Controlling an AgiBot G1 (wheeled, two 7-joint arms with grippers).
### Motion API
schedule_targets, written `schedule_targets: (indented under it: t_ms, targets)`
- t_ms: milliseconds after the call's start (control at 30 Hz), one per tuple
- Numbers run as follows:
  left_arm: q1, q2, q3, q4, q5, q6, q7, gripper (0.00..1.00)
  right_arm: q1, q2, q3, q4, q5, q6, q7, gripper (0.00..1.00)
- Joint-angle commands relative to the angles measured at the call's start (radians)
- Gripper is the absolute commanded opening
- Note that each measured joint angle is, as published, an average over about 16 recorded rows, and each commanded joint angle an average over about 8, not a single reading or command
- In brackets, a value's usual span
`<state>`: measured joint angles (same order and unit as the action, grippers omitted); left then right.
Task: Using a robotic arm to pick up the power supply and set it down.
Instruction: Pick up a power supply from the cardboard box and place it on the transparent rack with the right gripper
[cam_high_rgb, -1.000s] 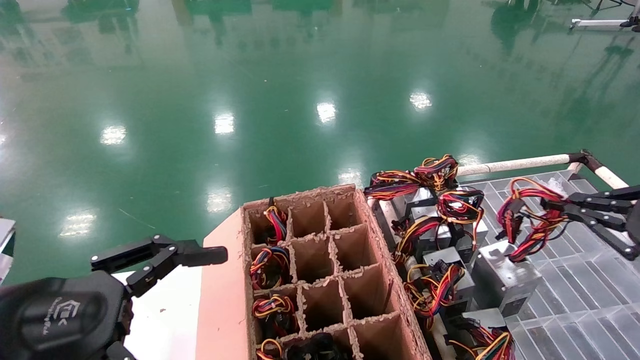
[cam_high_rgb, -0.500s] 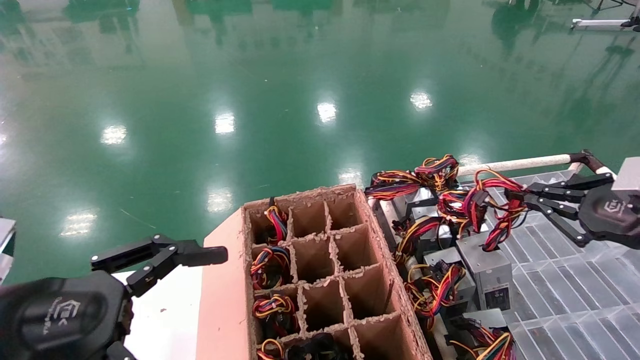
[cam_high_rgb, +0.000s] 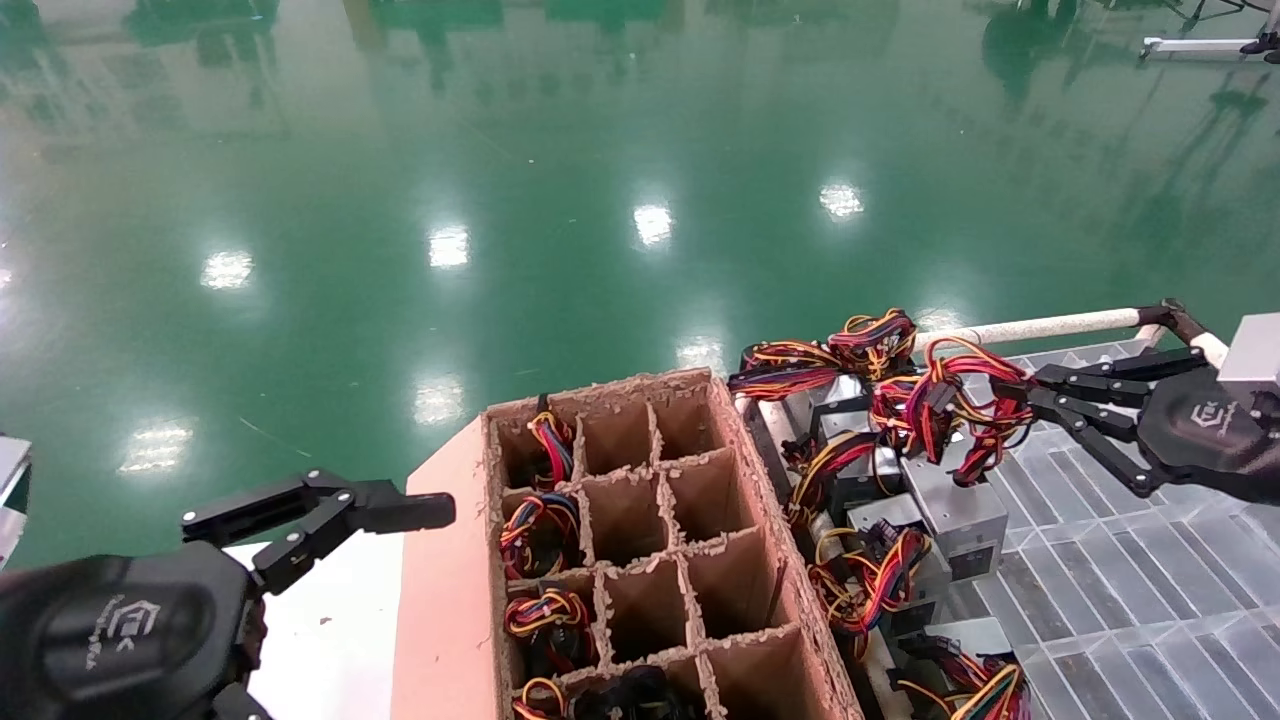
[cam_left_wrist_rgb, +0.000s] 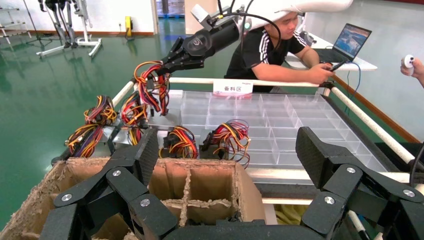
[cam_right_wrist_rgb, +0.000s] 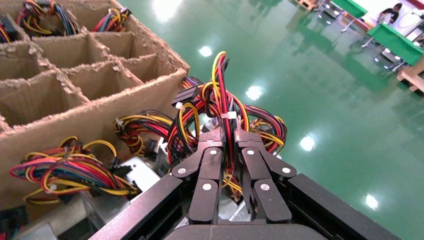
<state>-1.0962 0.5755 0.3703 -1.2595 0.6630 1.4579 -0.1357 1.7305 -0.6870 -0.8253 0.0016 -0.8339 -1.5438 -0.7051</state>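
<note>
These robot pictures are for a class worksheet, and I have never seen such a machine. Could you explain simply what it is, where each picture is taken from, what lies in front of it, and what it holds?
It is a robot with two white arms, each ending in a two-fingered gripper. One picture looks down from a camera on its head; the other two come from cameras on its wrists.

In front stands a brown cardboard divider box, some of its cells holding bundles of coloured wires. Beside it is a clear gridded tray, where several grey power supplies lie.

The right gripper is shut on the wire bundle of one power supply, whose grey box hangs tilted below the wires. The left gripper is open, holds nothing, and sits beside the cardboard box.

The left wrist view also shows a person sitting behind the tray.
</note>
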Motion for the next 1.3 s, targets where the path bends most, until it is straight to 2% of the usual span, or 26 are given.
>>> schedule_targets:
  t_ms: [33,433,1000,1067,1300]
  targets:
    - [0.000,0.000,0.000,0.000,0.000,0.000,0.000,1.00,-0.008,-0.002,0.005,-0.002,0.007,-0.007,0.000,0.00]
    - [0.000,0.000,0.000,0.000,0.000,0.000,0.000,1.00,-0.113,0.018,0.058,-0.039,0.081,-0.015,-0.009,0.00]
    - [0.000,0.000,0.000,0.000,0.000,0.000,0.000,1.00,-0.252,0.103,0.109,-0.023,0.147,-0.026,0.010,0.00]
    - [0.000,0.000,0.000,0.000,0.000,0.000,0.000,1.00,-0.261,0.111,0.109,-0.015,0.146,-0.024,0.014,0.08]
    - [0.000,0.000,0.000,0.000,0.000,0.000,0.000,1.00,-0.277,0.121,0.106,0.002,0.143,-0.016,0.025,0.91]
